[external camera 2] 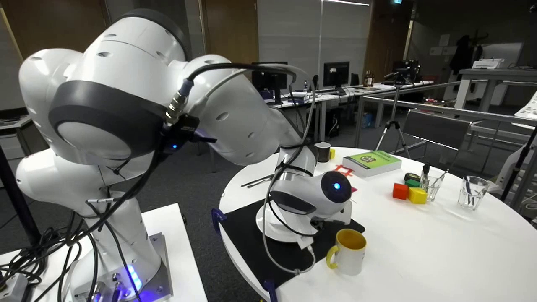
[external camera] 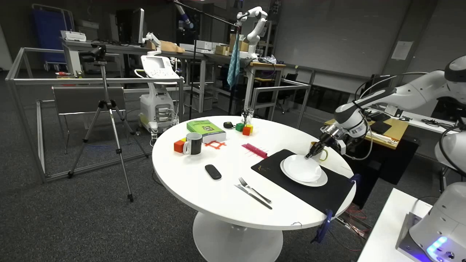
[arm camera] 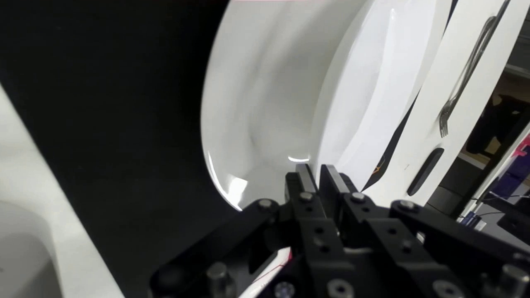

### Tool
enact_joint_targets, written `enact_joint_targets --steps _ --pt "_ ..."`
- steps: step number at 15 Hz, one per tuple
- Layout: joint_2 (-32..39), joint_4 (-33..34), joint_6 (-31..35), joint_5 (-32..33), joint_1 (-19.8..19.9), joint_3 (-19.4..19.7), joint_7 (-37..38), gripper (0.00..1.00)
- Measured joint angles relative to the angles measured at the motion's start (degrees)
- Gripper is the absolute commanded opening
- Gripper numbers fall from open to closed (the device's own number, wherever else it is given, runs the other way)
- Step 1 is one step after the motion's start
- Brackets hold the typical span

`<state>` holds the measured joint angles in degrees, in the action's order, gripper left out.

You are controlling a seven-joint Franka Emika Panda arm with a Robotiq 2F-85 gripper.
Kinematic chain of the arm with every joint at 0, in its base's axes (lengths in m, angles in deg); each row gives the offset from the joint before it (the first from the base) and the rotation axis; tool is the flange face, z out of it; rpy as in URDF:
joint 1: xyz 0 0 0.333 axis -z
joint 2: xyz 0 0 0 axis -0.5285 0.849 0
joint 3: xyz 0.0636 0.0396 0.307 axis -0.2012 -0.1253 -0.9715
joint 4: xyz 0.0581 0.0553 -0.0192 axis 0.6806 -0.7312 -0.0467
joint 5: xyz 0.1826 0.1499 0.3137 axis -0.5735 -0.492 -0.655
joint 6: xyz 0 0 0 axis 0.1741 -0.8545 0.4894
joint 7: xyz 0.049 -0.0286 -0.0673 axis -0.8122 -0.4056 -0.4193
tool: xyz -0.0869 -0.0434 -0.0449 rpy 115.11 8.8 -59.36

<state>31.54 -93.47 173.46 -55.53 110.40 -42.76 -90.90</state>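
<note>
At the rim of a shiny white plate (external camera: 302, 168), my fingers (arm camera: 334, 180) pinch the edge, one finger on each side of it. This top plate looks a bit tipped. It is right over a bigger white plate (arm camera: 256, 103), and some of the bigger one peeks out from under it. The bigger plate lies on a black mat (external camera: 336, 193), and the mat lies on a round white bench (external camera: 189, 174). Two blue clamps (external camera: 323, 230) sit at the bench's edge, by the corners of the mat.

Close to my fingers, just off the mat, a white and yellow mug (external camera 2: 352, 258) stands up straight.

Across the plates from that mug, a fork (external camera: 244, 182) and a knife (external camera: 255, 197) lie side by side, right on the bench. Near them is a long black thing (external camera: 213, 172) with round ends, but I can't tell what it is. A pink strip (external camera: 256, 150) lies by the mat too.

Farther off, a black and white mug (external camera: 195, 144) stands by a red block (external camera: 178, 146) and a fat green book (external camera: 206, 127). A red criss-cross shape (external camera: 215, 145) lies by the book. Past the pink strip, another red block (external camera 2: 400, 191), a green block (external camera 2: 413, 183) and a yellow block (external camera 2: 417, 196) sit in a bunch, near two clear glasses (external camera 2: 477, 195) with thin things (external camera 2: 467, 188) in them.
</note>
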Motion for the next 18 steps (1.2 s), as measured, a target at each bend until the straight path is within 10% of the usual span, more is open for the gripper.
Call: enact_joint_targets --steps 18 --pt "1.08 0.25 -1.83 -0.87 -1.51 2.31 -1.46 0.04"
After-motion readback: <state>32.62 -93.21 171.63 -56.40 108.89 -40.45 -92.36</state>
